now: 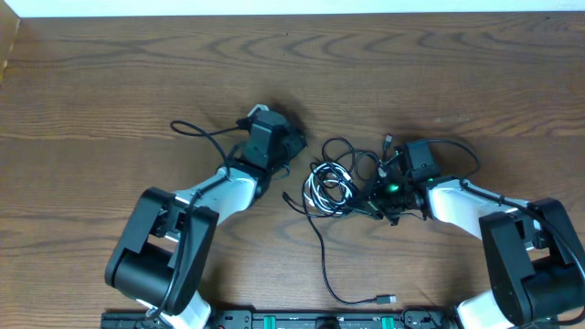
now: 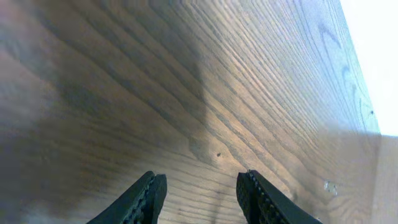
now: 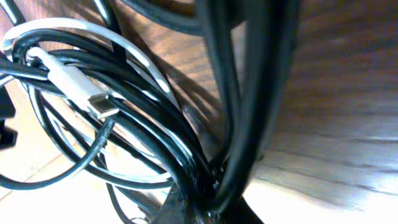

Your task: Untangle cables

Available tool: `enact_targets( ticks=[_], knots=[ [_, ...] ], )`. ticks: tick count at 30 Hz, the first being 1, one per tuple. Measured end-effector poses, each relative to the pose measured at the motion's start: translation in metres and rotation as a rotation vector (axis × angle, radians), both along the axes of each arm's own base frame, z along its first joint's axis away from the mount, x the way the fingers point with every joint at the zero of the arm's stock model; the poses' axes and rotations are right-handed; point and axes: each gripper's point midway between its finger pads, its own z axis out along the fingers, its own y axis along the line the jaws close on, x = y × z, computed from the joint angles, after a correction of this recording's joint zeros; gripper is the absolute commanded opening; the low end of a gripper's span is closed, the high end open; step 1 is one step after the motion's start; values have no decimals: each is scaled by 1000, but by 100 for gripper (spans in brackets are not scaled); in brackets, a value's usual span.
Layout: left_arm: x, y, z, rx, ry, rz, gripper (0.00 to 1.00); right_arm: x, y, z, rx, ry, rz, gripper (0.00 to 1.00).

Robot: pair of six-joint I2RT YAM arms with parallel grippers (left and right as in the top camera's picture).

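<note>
The cables [image 1: 334, 183] lie in a tangled heap at the table's middle, black loops wound through a white coil [image 1: 322, 189]. One black cable [image 1: 322, 251] trails toward the front edge and ends in a small plug [image 1: 386, 299]. My right gripper [image 1: 372, 194] reaches into the heap's right side. In the right wrist view it [image 3: 208, 200] is shut on black cable strands [image 3: 245, 124], with the white cable's plug [image 3: 87, 93] lying to the left. My left gripper [image 1: 294, 143] stands left of the heap, apart from it. It [image 2: 202, 180] is open over bare wood.
A loop of the left arm's own black wire [image 1: 203, 133] sticks out in the air to the left of that arm's gripper. Both arm bases stand at the front edge, with a black rail [image 1: 302, 320] between them. The table's back edge [image 1: 292, 13] meets a white strip.
</note>
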Motion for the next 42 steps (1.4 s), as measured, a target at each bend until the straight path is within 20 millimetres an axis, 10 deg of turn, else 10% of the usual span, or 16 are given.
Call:
enact_targets(
  ticks=[9,17,26,34,42],
  knots=[
    [12,33,5,-38,-19,-87,44,9,-40,0,26,-89,22,2],
    [7,34,13,-99,-47,-222,44,4,-76,6,-148,-178,154,30],
    [0,24,18,-107,-81,-322,44,42,-101,79,-355,-512,172,50],
    [-12,30,53,-35,-134,-358,46,34,-57,108,-346,-678,310,51],
    [-47,85,99,242,-133,-213,50,14,21,122,-284,-854,514,62]
  ],
)
